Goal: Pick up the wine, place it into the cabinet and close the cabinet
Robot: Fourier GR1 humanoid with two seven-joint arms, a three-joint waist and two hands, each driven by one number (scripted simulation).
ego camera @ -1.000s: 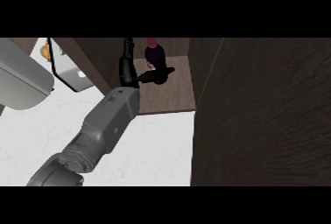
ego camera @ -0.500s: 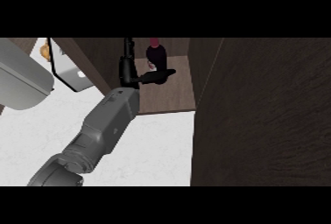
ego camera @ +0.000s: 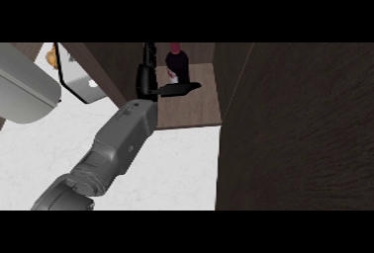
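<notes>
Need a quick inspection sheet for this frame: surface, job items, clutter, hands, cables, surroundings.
Surface: white counter, bare where visible.
Job's things: wine bottle stands upright on the cabinet shelf; cabinet door is open, filling the view's right.
Clutter: a grey rounded appliance at the view's left; a small orange-brown item and a dark-framed panel near it, neither identifiable.
Hands: one robot hand reaches into the cabinet beside the bottle, fingers extended, not curled round it; which arm it belongs to is unclear. No other hand in view.
Cables: nothing seen.
Surroundings: dark wood cabinet walls.
</notes>
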